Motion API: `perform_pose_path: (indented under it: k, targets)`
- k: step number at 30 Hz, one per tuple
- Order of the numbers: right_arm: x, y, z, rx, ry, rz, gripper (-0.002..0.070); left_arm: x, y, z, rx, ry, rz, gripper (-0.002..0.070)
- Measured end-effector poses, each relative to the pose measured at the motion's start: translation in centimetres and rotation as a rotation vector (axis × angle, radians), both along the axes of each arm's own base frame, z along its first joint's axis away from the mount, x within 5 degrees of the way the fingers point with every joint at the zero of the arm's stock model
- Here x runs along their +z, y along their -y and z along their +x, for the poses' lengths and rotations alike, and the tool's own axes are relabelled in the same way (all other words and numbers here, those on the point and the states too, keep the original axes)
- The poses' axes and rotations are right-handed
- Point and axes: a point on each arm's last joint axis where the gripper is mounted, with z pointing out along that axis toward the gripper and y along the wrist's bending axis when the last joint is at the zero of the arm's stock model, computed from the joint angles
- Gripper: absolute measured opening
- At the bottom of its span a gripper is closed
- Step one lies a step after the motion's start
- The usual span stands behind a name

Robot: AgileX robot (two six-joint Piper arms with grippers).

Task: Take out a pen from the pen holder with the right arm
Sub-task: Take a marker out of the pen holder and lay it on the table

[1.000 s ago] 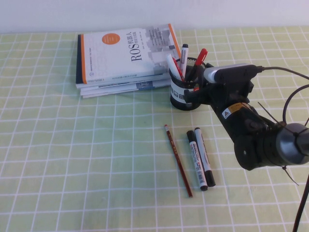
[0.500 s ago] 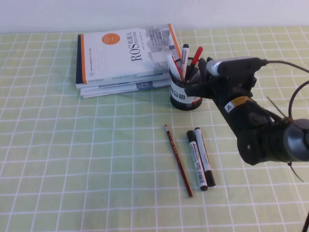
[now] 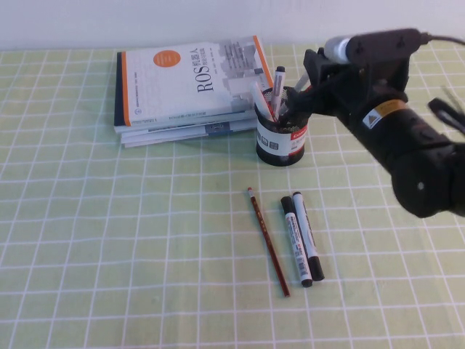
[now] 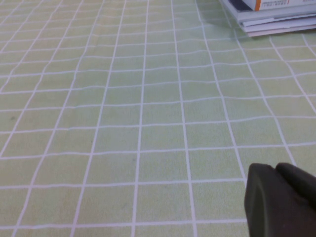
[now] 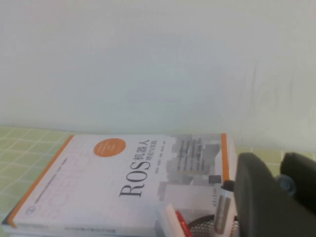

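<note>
The right gripper (image 3: 294,102) is positioned directly above the open top of the pen holder (image 3: 280,145), at the level of the pen tops. In the right wrist view its jaws are drawn together to a narrow gap. A pen is clamped between them.

The pen holder, a black mesh cup, stands upright on the green checked surface (image 3: 109,240), just beside a stack of books (image 3: 189,80). A black-capped marker (image 3: 278,75) and a white pen (image 3: 260,97) are seen standing in it, leaning toward the books.

A pencil (image 3: 269,241) and two black markers (image 3: 296,243) are laid side by side on the surface in front of the holder.

The left gripper (image 4: 279,200) is held over a bare part of the surface, well apart from the holder. The state of its jaws cannot be told.
</note>
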Motion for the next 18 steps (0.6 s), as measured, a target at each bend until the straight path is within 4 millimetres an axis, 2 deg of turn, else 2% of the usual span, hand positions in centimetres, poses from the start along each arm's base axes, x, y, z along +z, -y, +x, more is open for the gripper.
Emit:
perform_pose_path:
  k: [5, 11, 18]
  targets:
    - [3.5, 0.8, -1.9, 0.031, 0.000, -0.041, 0.0045, 0.0, 0.0, 0.0, 0.000, 0.000, 0.000, -0.0005]
    - [7.8, 2.4, -5.3, 0.085, -0.008, -0.102, 0.0044, 0.0, 0.0, 0.0, 0.000, 0.000, 0.000, -0.0005]
    - [10.1, 4.0, -9.0, 0.161, -0.103, -0.170, 0.0044, 0.0, 0.0, 0.0, 0.000, 0.000, 0.000, -0.0005]
